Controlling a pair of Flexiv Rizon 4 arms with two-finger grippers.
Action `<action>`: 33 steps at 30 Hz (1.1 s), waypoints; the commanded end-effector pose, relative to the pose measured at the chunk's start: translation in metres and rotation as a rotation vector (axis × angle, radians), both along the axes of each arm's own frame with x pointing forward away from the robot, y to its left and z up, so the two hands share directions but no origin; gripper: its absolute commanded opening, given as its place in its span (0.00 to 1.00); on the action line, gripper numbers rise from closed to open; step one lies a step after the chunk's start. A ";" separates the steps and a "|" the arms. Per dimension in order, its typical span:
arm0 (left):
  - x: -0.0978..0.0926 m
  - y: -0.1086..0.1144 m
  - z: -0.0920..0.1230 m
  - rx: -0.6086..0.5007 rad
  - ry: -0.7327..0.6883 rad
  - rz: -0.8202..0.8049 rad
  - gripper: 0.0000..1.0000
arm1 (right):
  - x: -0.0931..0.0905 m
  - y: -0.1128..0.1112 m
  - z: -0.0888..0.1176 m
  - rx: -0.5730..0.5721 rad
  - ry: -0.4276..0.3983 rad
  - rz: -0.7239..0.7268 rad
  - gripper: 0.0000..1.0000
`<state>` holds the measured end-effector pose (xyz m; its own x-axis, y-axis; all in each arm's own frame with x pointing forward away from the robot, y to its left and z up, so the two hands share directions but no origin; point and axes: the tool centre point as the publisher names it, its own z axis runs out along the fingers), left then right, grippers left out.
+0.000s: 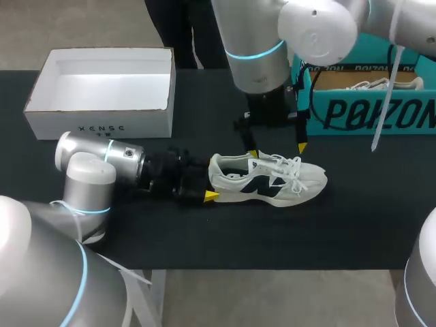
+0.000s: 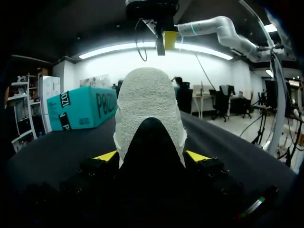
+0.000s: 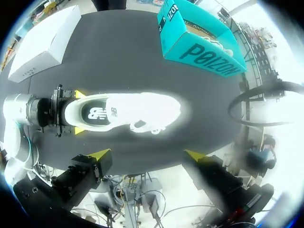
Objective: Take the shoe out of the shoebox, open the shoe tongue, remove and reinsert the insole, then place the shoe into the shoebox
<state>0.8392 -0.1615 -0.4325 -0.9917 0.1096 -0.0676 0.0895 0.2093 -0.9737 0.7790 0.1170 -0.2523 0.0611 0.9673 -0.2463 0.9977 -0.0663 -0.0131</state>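
A white sneaker with dark side panels (image 1: 269, 180) lies upright on the black table, toe to the right. My left gripper (image 1: 210, 181) comes in low from the left and is shut on its heel, one yellow tip on each side (image 2: 151, 156). The left wrist view shows the heel (image 2: 149, 104) filling the space between the fingers. My right gripper (image 1: 277, 151) hangs open above the laces, touching nothing. Under the right gripper (image 3: 147, 154) I see the shoe (image 3: 137, 111) from above, with a dark printed insole (image 3: 97, 114) inside its opening.
An open white shoebox (image 1: 102, 126) stands at the back left of the table. At the back right a teal box (image 1: 368, 112) holds another pale shoe (image 1: 371, 84). The table's front edge runs just below the sneaker.
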 end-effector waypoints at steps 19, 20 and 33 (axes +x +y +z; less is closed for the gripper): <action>0.000 -0.003 -0.003 0.001 0.000 0.000 0.00 | 0.025 0.051 -0.050 -0.023 -0.112 -0.014 1.00; 0.000 -0.003 -0.003 0.001 0.000 0.000 0.00 | 0.026 0.050 -0.053 -0.023 -0.111 -0.014 1.00; 0.000 -0.003 -0.003 0.001 0.000 0.000 0.00 | 0.046 0.044 -0.085 -0.061 -0.158 0.010 1.00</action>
